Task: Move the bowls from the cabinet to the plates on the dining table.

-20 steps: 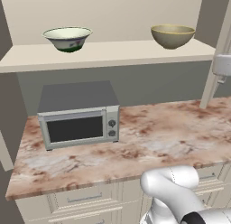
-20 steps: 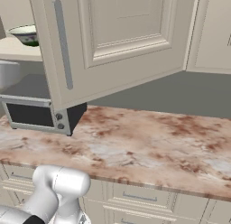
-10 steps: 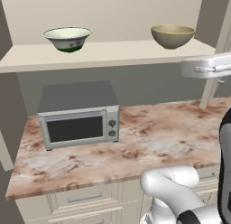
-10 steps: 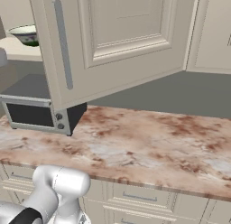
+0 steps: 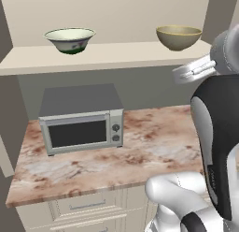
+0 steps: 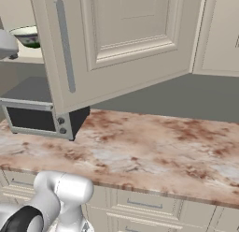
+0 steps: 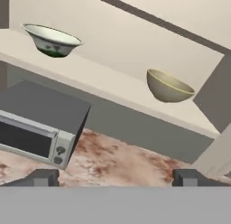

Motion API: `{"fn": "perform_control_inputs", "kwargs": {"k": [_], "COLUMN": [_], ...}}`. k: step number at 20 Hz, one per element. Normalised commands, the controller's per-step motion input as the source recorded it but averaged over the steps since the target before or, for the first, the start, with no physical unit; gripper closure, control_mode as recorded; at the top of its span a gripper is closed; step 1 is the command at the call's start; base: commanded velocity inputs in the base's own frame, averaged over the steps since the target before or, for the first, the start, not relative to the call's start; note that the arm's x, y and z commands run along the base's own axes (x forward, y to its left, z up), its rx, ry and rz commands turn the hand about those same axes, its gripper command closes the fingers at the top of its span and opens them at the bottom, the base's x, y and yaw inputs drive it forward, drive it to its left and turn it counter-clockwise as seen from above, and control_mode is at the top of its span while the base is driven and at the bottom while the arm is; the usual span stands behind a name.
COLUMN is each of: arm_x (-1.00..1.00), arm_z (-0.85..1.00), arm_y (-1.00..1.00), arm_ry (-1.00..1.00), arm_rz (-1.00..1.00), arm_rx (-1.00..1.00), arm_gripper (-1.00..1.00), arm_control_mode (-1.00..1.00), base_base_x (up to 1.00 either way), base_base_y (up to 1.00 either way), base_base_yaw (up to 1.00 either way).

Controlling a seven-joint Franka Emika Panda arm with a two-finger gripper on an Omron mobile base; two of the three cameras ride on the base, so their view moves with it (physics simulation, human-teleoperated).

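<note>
a: bowls? 
b: cream bowl [image 5: 70, 39] left on cabinet shelf [image 5: 107, 55], olive bowl [image 5: 179, 37] right, well apart.
a: gripper [image 7: 115, 178]?
b: wide open, empty, still well short of the olive bowl.

2 round bowls are counted: 1 wide cream-white bowl [image 5: 70, 39] and 1 smaller olive-tan bowl [image 5: 179, 37]. 1 grey box-shaped microwave [image 5: 81, 119] is counted.
</note>
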Motion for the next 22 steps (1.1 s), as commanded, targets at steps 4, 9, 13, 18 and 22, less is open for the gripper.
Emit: {"fn": "perform_control_inputs", "kwargs": {"k": [4, 9, 13, 18, 22], "arm_x": [0.61, 0.55, 0.26, 0.00, 0.00], "arm_z": [-0.04, -0.02, -0.06, 0.00, 0.00], "arm_y": [0.11, 0.12, 0.01, -0.03, -0.08], "arm_ry": [0.04, 0.02, 0.13, 0.16, 0.12], "arm_rz": [0.00, 0.00, -0.02, -0.09, -0.09], "arm_rx": [-0.22, -0.22, -0.24, -0.20, -0.17], "arm_gripper": [-1.00, -1.00, -1.00, -1.00, -1.00], "arm_control_mode": [-1.00, -1.00, -1.00, -1.00, -1.00], "base_base_x": [0.00, 0.00, 0.00, 0.00, 0.00], "base_base_y": [0.00, 0.00, 0.00, 0.00, 0.00], "base_base_yaw": [0.00, 0.00, 0.00, 0.00, 0.00]}}
